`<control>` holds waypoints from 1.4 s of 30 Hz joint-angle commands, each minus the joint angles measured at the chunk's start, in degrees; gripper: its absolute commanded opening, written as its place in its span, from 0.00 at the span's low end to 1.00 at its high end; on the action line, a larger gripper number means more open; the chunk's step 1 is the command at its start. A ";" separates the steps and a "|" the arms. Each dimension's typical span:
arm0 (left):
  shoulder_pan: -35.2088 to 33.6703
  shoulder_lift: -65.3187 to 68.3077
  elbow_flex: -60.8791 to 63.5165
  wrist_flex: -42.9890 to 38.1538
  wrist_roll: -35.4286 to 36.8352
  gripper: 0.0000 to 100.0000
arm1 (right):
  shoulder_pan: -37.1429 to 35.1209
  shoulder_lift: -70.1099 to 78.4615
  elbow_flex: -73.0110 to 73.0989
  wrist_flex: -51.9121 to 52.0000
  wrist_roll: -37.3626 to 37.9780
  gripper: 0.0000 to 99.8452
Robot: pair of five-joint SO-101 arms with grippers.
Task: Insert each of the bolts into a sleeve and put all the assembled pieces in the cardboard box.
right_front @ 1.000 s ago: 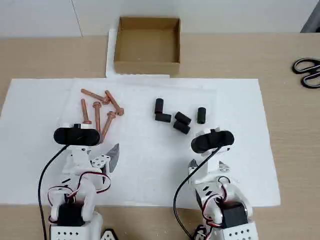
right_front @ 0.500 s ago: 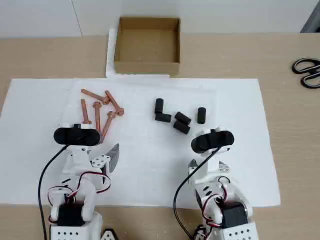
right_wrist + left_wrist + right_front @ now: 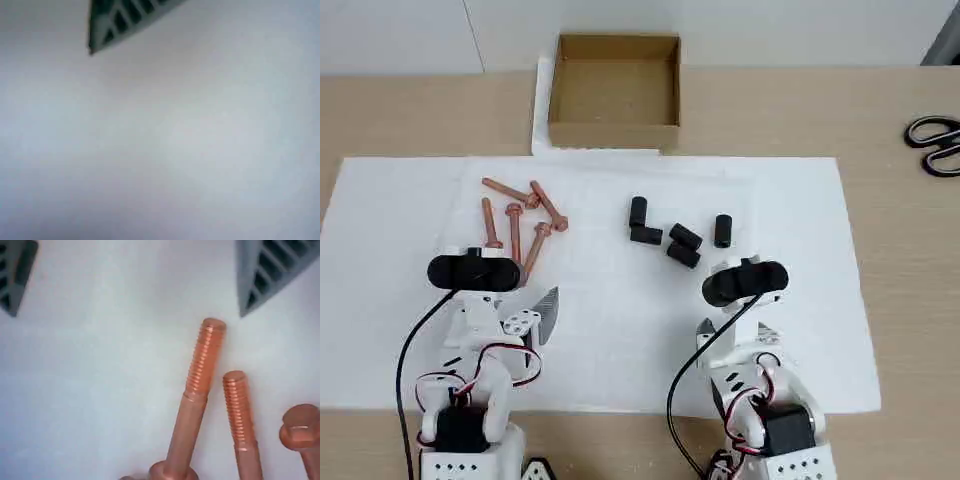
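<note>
Five copper-coloured bolts [image 3: 520, 220] lie loose in a small cluster on the left half of a white sheet [image 3: 610, 330], none of them inside a sleeve. Two lie across the far side of the cluster, and three lie side by side nearer the arms. To the right of them, around the middle of the sheet, lie five short black sleeves [image 3: 675, 238]. One pair meets at a corner, another pair lies side by side, and one lies a little further right on its own. The bolts and the sleeves are well apart.

The cardboard box [image 3: 613, 135] stands open at the far edge, just beyond the sheet, with nothing inside it.

The left pincer [image 3: 127, 305] hovers just near of the bolts with its two tips spread wide. In the left wrist view, the threaded end of one bolt [image 3: 205, 360] points into the gap, close to one tip and touching neither. A second bolt lies just beside it.

The right pincer [image 3: 730, 332] sits near of the sleeves over bare sheet, and whether it is apart or together cannot be told.

The sheet covers most of the wooden bench [image 3: 880, 110]. A pair of scissors [image 3: 935, 145] rests at its far right edge, off the sheet.
</note>
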 commanded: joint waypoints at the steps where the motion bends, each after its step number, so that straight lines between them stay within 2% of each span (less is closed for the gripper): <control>1: -0.09 -0.53 -0.22 -0.53 0.00 0.27 | 0.22 -0.40 -0.18 -1.01 0.35 0.20; 19: 1.85 -0.62 -0.13 -1.23 0.09 0.27 | 0.22 -0.40 -0.18 -0.92 0.18 0.20; 24: 1.58 -0.53 0.31 -2.90 -0.09 0.27 | 0.22 -0.40 -4.22 4.53 0.44 0.20; 30: -4.84 -0.53 -9.27 4.92 -0.62 0.27 | 1.36 -0.40 -20.57 11.12 0.53 0.20; 35: -12.84 -0.44 -19.47 8.53 -9.05 0.27 | 7.25 -0.40 -30.42 10.59 0.53 0.20; 38: -16.70 -0.35 -26.07 10.64 -10.11 0.27 | 11.74 -0.40 -33.76 6.11 0.62 0.20; 42: -17.85 0.35 -34.95 14.42 -10.11 0.27 | 17.27 -0.40 -35.69 -3.82 0.62 0.20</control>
